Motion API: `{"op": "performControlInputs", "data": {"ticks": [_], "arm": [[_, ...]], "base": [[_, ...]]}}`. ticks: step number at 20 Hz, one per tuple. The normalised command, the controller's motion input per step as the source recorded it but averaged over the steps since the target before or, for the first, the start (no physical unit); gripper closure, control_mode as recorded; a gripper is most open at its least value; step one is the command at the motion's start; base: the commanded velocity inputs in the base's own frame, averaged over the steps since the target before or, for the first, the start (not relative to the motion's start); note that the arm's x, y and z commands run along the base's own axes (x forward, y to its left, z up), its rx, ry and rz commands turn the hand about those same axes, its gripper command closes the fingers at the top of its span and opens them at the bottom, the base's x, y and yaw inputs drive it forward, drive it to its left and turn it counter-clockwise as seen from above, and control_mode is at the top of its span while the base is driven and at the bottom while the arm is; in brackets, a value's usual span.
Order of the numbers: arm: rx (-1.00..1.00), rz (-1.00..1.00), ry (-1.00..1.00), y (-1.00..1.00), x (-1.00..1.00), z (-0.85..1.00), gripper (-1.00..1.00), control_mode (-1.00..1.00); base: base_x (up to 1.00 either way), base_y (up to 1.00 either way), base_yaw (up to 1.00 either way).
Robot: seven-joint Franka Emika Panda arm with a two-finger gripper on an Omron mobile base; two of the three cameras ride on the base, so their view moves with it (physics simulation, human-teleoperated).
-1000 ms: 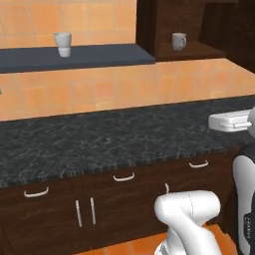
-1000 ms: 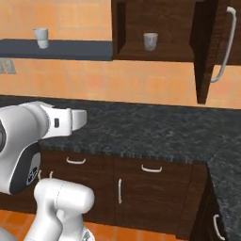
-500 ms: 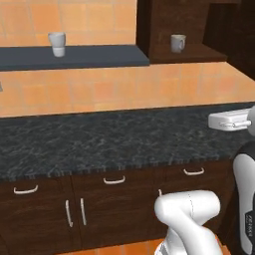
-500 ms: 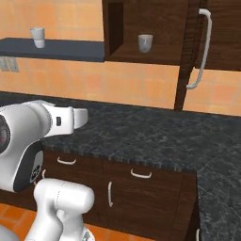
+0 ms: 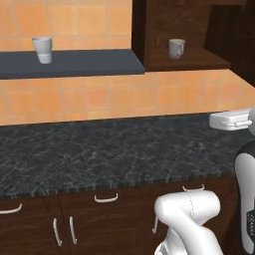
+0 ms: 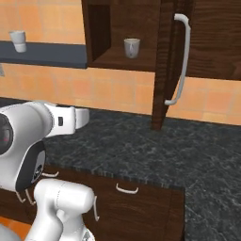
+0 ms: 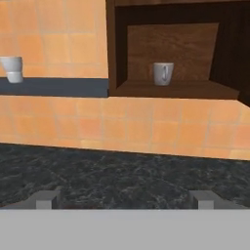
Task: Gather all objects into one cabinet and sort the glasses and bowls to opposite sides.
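A handled mug [image 7: 163,73] stands upright inside the open dark wood cabinet [image 7: 171,46], upper centre of the hand view, well apart from the gripper [image 7: 124,199], whose two finger tips are spread wide and empty at the bottom edge. At upper left, a pale tumbler [image 7: 11,69] sits on the dark blue-grey shelf [image 7: 58,87] beside the cabinet. Below runs an orange tiled wall [image 7: 97,124] and a speckled black counter [image 7: 122,173]. In the right base view, the cabinet door [image 6: 165,61] stands ajar, its curved pale bar handle [image 6: 181,59] at upper right.
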Motion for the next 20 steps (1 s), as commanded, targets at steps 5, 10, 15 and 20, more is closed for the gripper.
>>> {"op": "performControlInputs", "data": {"ticks": [5,10,15,20], "arm": [[0.0,0.0,0.0,0.0,0.0,0.0,-1.0,1.0],[0.0,0.0,0.0,0.0,0.0,0.0,-1.0,1.0],[0.0,0.0,0.0,0.0,0.0,0.0,-1.0,1.0],[0.0,0.0,0.0,0.0,0.0,0.0,-1.0,1.0]], "base": [[0.45,-0.16,0.0],[0.39,-0.14,0.0],[0.22,-0.04,0.0],[0.13,-0.05,0.0]]}}
